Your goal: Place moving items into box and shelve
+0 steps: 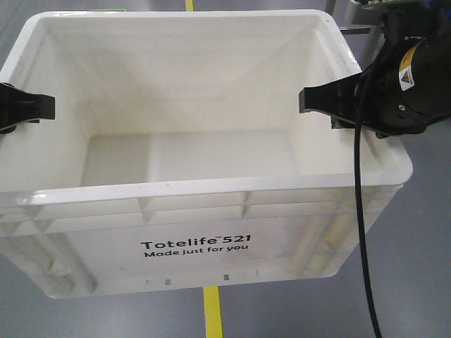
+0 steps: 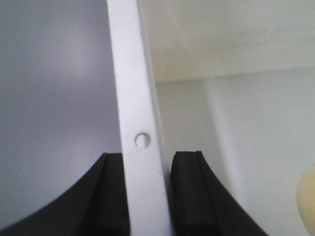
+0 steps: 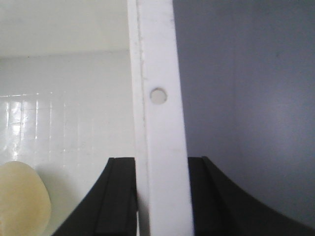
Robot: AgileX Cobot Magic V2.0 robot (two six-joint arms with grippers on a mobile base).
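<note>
The white box (image 1: 211,193) printed "Totelife 521" fills the front view, off the grey floor. My left gripper (image 1: 28,107) clamps its left rim and my right gripper (image 1: 320,102) clamps its right rim. The left wrist view shows the rim strip (image 2: 133,98) between the black fingers of the left gripper (image 2: 146,196). In the right wrist view the rim (image 3: 155,59) stands between the fingers of the right gripper (image 3: 162,196). One pale yellow moving item (image 3: 19,201) lies inside on the box bottom, and its edge (image 2: 306,201) also shows from the left wrist. The brownish item is hidden.
Grey floor lies all around, with a yellow line (image 1: 212,313) running under the box. A metal frame (image 1: 352,28) stands at the far right. The right arm's black cable (image 1: 361,211) hangs down in front of the box's right corner.
</note>
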